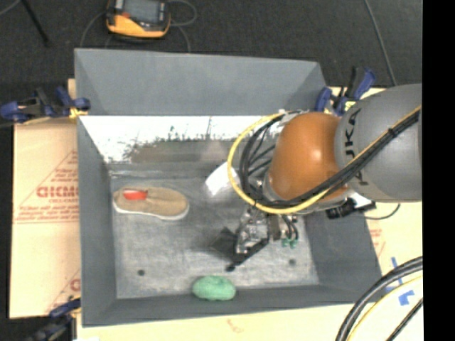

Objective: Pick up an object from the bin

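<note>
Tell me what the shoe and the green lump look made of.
Shoe: tan, matte, soft-looking upper, likely fabric or suede, with a red lining inside. Green lump: matte, rounded and uneven, perhaps foam or putty; the look leaves it open.

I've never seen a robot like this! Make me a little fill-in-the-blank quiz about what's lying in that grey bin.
1. The soft lump against the bin wall at the bottom of the camera view is ____ in colour.
2. The tan shoe lies on the ____ side of the bin floor in this view.

Missing words: green; left.
</note>
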Available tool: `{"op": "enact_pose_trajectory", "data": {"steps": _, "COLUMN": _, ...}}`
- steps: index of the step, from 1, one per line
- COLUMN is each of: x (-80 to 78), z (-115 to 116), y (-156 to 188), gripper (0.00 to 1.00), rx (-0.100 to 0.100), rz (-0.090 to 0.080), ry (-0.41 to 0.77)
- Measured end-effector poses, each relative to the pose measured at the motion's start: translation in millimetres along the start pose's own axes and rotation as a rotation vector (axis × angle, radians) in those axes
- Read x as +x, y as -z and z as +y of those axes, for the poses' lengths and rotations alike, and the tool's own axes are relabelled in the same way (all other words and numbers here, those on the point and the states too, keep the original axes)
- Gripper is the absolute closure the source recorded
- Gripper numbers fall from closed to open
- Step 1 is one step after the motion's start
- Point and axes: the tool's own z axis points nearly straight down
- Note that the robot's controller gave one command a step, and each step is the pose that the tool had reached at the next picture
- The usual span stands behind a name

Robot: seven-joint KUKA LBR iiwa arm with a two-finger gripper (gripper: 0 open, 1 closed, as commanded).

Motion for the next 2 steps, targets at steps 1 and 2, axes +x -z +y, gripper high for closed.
{"op": "enact_pose_trajectory", "data": {"steps": 1, "x": 4.6, "z": 2, "y": 9, "gripper": 1.0, "rx": 0.002, "rz": 0.029, "ry": 0.001}}
{"op": "enact_pose_trajectory", "data": {"steps": 2, "x": 7.1, "z": 7, "y": 73, "gripper": 1.0, "rx": 0.001, "rz": 0.02, "ry": 0.012}}
